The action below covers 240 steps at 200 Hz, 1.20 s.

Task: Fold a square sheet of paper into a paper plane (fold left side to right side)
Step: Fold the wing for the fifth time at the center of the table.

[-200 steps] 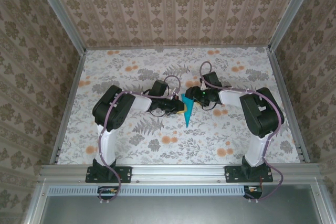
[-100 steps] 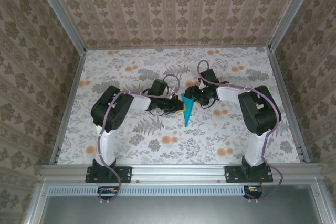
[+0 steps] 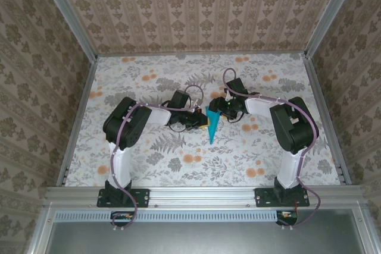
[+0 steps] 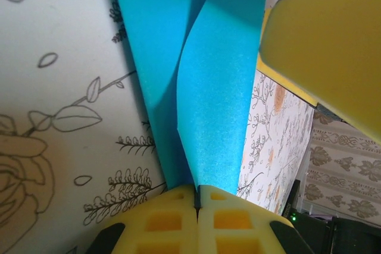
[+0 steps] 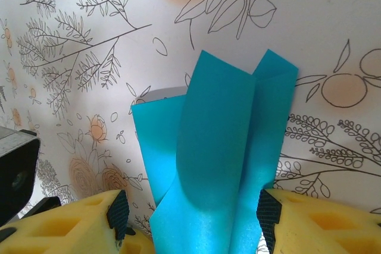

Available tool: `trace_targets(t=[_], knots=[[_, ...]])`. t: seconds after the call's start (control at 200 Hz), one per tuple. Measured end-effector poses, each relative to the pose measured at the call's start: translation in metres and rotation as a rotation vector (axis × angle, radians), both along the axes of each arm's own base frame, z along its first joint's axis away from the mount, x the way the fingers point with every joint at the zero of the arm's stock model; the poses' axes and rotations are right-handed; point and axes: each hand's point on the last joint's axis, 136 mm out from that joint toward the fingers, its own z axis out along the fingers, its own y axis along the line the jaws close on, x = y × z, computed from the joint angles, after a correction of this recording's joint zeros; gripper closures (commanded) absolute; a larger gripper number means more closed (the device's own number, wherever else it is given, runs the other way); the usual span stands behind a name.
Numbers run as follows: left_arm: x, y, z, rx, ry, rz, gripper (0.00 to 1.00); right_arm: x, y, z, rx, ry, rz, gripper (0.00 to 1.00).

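Observation:
The blue paper plane (image 3: 211, 125) lies mid-table as a narrow pointed shape, tip toward the near edge. My left gripper (image 3: 202, 122) comes at it from the left. In the left wrist view that gripper (image 4: 197, 197) is shut, pinching the edge of a raised blue flap (image 4: 214, 99) that curls up off the lower layer. My right gripper (image 3: 218, 111) hovers at the plane's wide far end. Seen from the right wrist, it (image 5: 193, 224) is open, its yellow fingers (image 5: 77, 224) standing on either side of the folded paper (image 5: 220, 147), whose layers bulge upward between them.
The floral tabletop (image 3: 149, 165) is bounded by metal rails (image 3: 202, 193) and patterned walls. One of the right gripper's yellow fingers (image 4: 327, 46) looms close at the upper right of the left wrist view, just beside the lifted flap.
The right arm has shifted slightly left and back over the plane's wide end. The left gripper has kept its pinch, and the paper has stayed in place.

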Motion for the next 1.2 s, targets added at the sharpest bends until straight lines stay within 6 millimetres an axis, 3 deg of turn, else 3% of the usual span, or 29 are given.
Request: trace_targets(t=[0.205,0.335,0.415,0.62,0.815,0.965,1.2], knots=[[0.0,0.0,0.0,0.002,0.001,0.0,0.96,-0.008,-0.004,0.005,-0.01,-0.018,0.001,0.35],[0.0,0.0,-0.001,0.002,0.002,0.001,0.96,-0.011,-0.011,0.019,-0.024,-0.06,-0.011,0.37],[0.0,0.0,-0.001,0.003,0.003,0.001,0.96,-0.012,-0.012,0.03,-0.024,-0.09,-0.007,0.44],[0.0,0.001,-0.001,0.005,0.002,0.003,0.96,-0.013,-0.002,0.036,0.007,-0.119,0.02,0.75],[0.0,0.001,-0.001,0.009,0.005,0.004,0.96,-0.019,0.011,0.021,0.016,-0.085,0.056,0.85],[0.001,0.001,-0.002,0.015,0.007,0.007,0.97,-0.023,0.01,0.006,0.0,-0.046,0.059,0.86],[0.0,0.001,-0.002,0.018,0.009,0.007,0.97,-0.022,0.009,0.005,-0.014,-0.047,0.061,0.86]])
